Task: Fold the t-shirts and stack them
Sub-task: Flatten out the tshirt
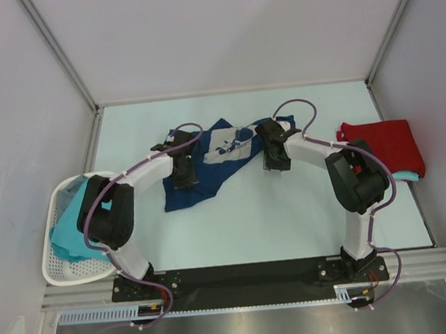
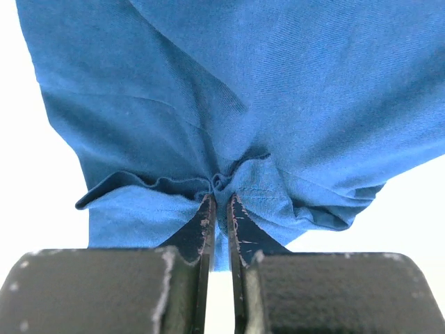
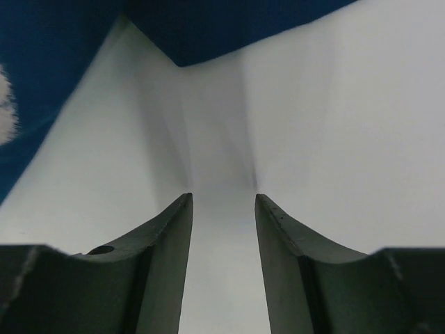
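Observation:
A navy blue t-shirt [image 1: 217, 167] with a pale grey chest print [image 1: 227, 143] lies crumpled in the middle of the table [image 1: 275, 225]. My left gripper [image 1: 183, 178] sits on its left part, shut on a bunched fold of its hem [image 2: 221, 182]. In the left wrist view the cloth [image 2: 243, 90] fills the frame above the left gripper [image 2: 221, 200]. My right gripper [image 1: 276, 165] is at the shirt's right edge. In the right wrist view the right gripper [image 3: 222, 198] is open over bare table, with the navy cloth [image 3: 208, 28] beyond its tips.
A folded red t-shirt [image 1: 381, 144] lies at the right edge on a turquoise one [image 1: 408, 174]. A white perforated basket [image 1: 56, 267] at the left holds more turquoise cloth [image 1: 70, 227]. Metal frame posts and pale walls enclose the table.

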{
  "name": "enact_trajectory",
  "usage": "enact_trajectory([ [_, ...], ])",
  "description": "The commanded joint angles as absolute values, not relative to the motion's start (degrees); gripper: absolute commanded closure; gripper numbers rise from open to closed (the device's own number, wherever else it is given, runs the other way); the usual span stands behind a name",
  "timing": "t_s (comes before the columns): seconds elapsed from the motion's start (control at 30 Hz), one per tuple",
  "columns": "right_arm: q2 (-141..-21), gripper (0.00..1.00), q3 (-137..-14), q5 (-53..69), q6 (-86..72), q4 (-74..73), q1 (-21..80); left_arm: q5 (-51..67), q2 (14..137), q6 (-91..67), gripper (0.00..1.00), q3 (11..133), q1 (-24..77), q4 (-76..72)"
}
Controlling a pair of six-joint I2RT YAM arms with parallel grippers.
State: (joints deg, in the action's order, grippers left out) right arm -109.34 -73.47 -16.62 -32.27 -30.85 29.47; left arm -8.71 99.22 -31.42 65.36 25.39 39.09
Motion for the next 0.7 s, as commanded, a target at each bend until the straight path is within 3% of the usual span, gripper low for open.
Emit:
enact_trajectory([
  [0.0,-108.7,0.54,-77.3,-17.8,-31.9,-29.0,30.2,-10.5,94.2,-30.9,1.00,66.3,25.7,41.0],
  [0.2,-107.5,0.52,-78.3,-19.9,-31.2,-29.7,32.5,-11.7,89.1,-30.7,1.00,69.7,25.8,42.8],
  [0.67,-104.2,0.51,-77.1,-22.1,-31.3,-31.1,36.8,-30.3,81.8,-25.8,1.00,93.8,35.5,50.8],
])
